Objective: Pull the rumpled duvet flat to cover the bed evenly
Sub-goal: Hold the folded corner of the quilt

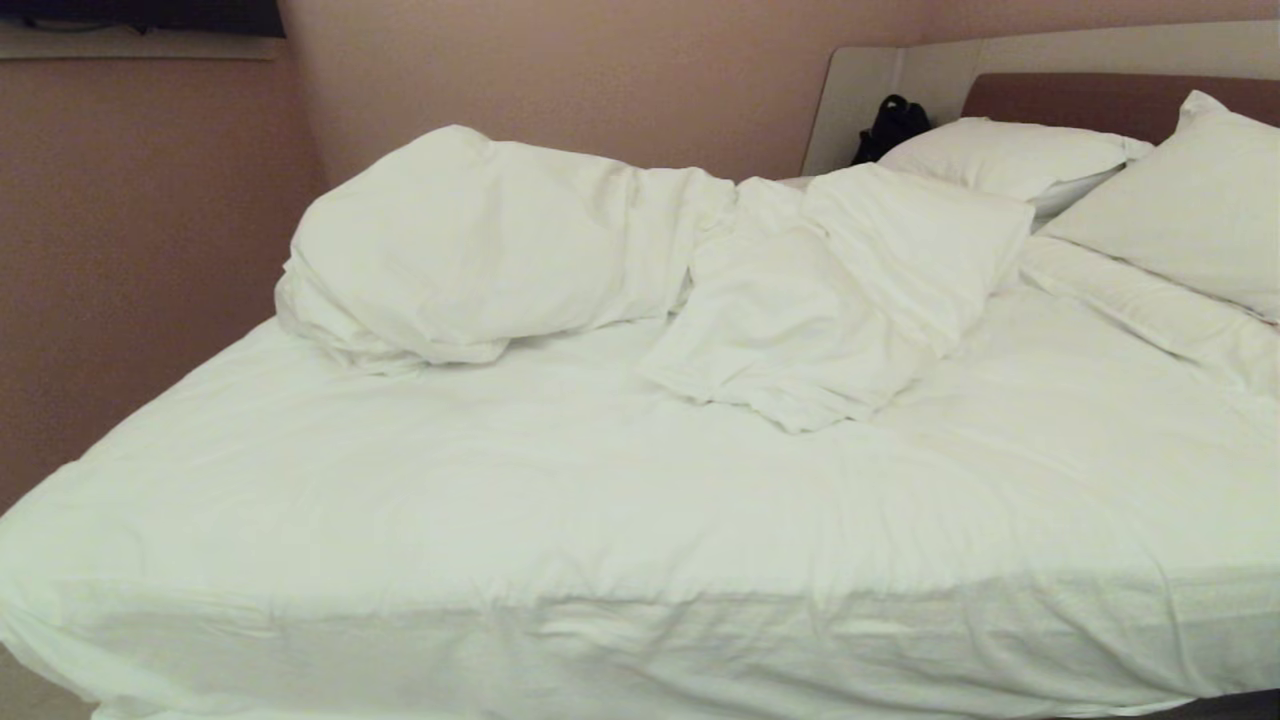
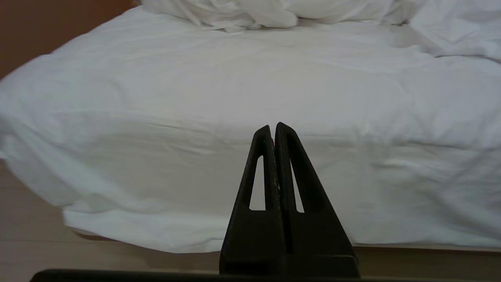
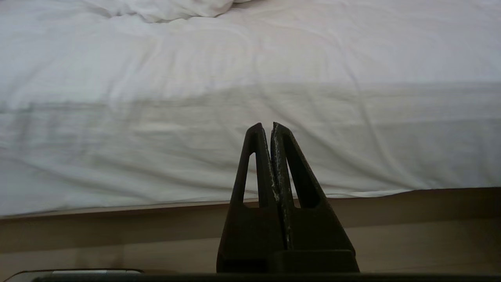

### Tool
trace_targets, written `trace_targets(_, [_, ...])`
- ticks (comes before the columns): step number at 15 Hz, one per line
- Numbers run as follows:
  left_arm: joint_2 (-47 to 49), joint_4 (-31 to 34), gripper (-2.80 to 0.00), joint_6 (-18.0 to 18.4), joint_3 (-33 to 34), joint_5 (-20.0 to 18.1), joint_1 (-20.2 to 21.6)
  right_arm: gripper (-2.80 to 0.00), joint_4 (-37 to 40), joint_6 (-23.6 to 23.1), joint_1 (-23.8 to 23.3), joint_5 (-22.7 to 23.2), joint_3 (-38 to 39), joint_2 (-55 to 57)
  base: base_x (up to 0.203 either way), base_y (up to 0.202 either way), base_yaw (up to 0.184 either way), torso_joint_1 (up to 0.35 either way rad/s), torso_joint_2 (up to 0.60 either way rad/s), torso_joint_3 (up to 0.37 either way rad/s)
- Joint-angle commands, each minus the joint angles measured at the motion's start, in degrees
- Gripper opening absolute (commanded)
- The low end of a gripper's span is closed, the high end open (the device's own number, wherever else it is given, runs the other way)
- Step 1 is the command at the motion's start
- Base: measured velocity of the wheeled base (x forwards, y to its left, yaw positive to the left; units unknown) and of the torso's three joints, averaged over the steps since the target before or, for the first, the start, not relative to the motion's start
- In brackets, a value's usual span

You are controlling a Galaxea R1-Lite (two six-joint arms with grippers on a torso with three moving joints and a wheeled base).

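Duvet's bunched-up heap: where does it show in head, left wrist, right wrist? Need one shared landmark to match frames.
Head view: the duvet is heaped in the upper middle, on the bed's far half, beside the pillows.
Left wrist view: its rumpled folds line the top edge, beyond the shut left end effector.
Right wrist view: only a fold at the top left.
Shared landmark: the bed's near edge.

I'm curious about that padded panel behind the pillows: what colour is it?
Brown: the padded panel sits in the pale grey headboard, clearest in the head view.
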Motion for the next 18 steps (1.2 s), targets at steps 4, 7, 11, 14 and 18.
trace_targets(4, [0.06,-0.06,-2.80,-0.04,0.00,0.03,-0.03,-2.80,0.00,0.02,-0.02,0.02,0.00,-0.02,0.000,-0.196,0.000,0.002,0.00,0.002])
trace_targets(7, [0.06,-0.02,-2.80,-0.12,0.00,0.03,-0.03,-2.80,0.00,0.02,-0.02,0.02,0.00,-0.02,0.000,-0.192,0.000,0.004,0.00,0.004])
trace_targets(11, [-0.02,-0.06,-2.80,-0.12,0.00,0.03,-0.03,-2.80,0.00,0.02,-0.02,0.02,0.00,-0.02,0.000,-0.101,-0.001,0.003,0.00,0.003])
trace_targets(14, [0.06,0.03,-2.80,-0.12,0.00,0.03,-0.03,-2.80,0.00,0.02,-0.02,0.02,0.00,-0.02,0.000,0.000,0.000,0.000,0.00,0.000])
trace_targets(18, [0.06,-0.06,-2.80,-0.12,0.00,0.03,-0.03,-2.80,0.00,0.02,-0.02,0.02,0.00,-0.02,0.000,0.000,0.000,0.000,0.00,0.000])
